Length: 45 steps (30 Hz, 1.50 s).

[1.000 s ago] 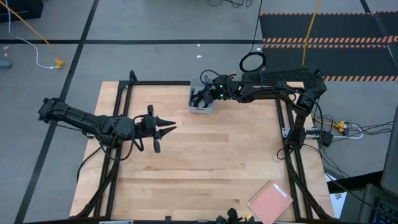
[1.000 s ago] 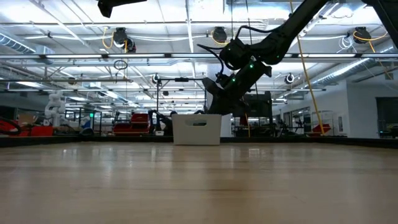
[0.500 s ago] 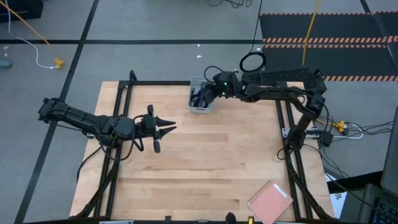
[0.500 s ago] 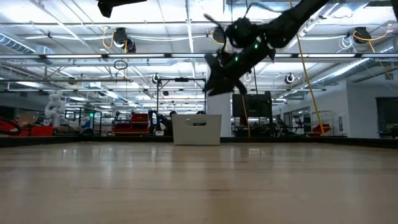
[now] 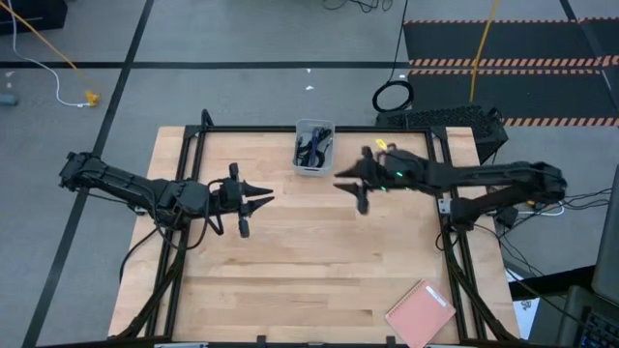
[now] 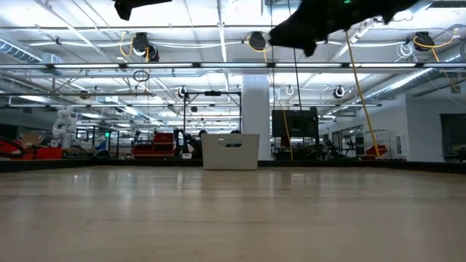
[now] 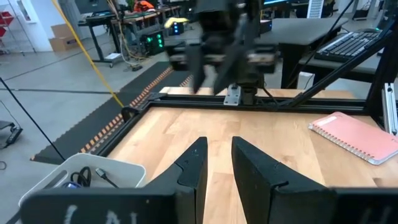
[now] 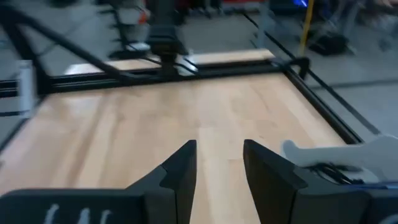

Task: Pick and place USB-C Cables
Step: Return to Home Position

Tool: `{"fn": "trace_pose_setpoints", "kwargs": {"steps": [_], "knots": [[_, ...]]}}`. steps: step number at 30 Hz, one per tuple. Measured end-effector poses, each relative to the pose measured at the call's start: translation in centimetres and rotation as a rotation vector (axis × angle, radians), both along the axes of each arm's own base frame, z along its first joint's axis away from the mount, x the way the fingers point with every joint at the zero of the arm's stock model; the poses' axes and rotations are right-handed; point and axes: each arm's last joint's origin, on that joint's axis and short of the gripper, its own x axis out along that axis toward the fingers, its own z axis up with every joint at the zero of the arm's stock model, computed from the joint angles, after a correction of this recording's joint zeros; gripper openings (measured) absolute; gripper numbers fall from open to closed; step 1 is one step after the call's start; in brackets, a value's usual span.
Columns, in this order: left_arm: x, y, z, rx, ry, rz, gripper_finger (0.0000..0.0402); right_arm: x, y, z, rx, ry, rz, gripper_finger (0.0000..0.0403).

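The USB-C cables [image 5: 312,147] lie in a small white bin [image 5: 302,162] at the table's far edge, dark coils with a bit of blue-purple among them. In the left wrist view they show as dark loops [image 7: 87,177] inside the bin [image 7: 118,171]. The right wrist view catches the bin's rim [image 8: 348,152]. My right gripper [image 5: 340,184] hangs open and empty above the table, right of and nearer than the bin, and points toward the table's left. My left gripper [image 5: 266,198] waits open and empty on the left half of the table, pointing right.
A pink spiral notebook [image 5: 421,311] lies at the table's near right corner. A black metal frame [image 5: 193,145] runs along the table's edges. In the low view the bin [image 6: 231,151] stands at the far edge, with both arms high above it. Bare wood lies between the grippers.
My right gripper has risen out of the bin and swung away from it toward the table's near right. It has turned level to point at the table's left. The bin and its cables stay where they were. The left arm has kept still.
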Motion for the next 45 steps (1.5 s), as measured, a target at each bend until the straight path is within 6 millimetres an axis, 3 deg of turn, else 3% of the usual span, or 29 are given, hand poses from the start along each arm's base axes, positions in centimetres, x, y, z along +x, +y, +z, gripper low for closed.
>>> {"fn": "trace_pose_setpoints", "kwargs": {"steps": [7,16,26,30,33,40,45], "knots": [[0.0,0.0,0.0,0.019,0.006,-0.002,0.0076,-4.9,3.0,-1.9,-0.099,-0.069,0.066,0.0103],[0.0,0.0,-0.5,0.069,0.015,-0.008,0.0076,-8.3,4.0,-4.6,-0.174,-0.077,0.131,0.0009],[-0.2,1.6,-4.9,0.111,-0.067,-0.055,0.0075,-10.5,4.4,-8.5,-0.228,-0.114,0.211,0.0001],[-0.3,2.9,-6.0,0.077,-0.069,-0.095,0.0044,-11.3,4.4,-9.9,-0.224,-0.116,0.224,0.0001],[-0.3,3.6,-6.4,0.060,-0.058,-0.100,0.0008,-11.8,4.3,-10.6,-0.225,-0.123,0.223,0.0000],[-0.3,4.3,-6.6,0.068,-0.036,-0.091,0.0005,-12.7,4.3,-12.1,-0.229,-0.128,0.223,0.0000],[-0.4,4.7,-7.0,0.070,0.001,-0.079,0.0010,-13.0,4.3,-12.0,-0.209,-0.161,0.231,0.0000]]}}
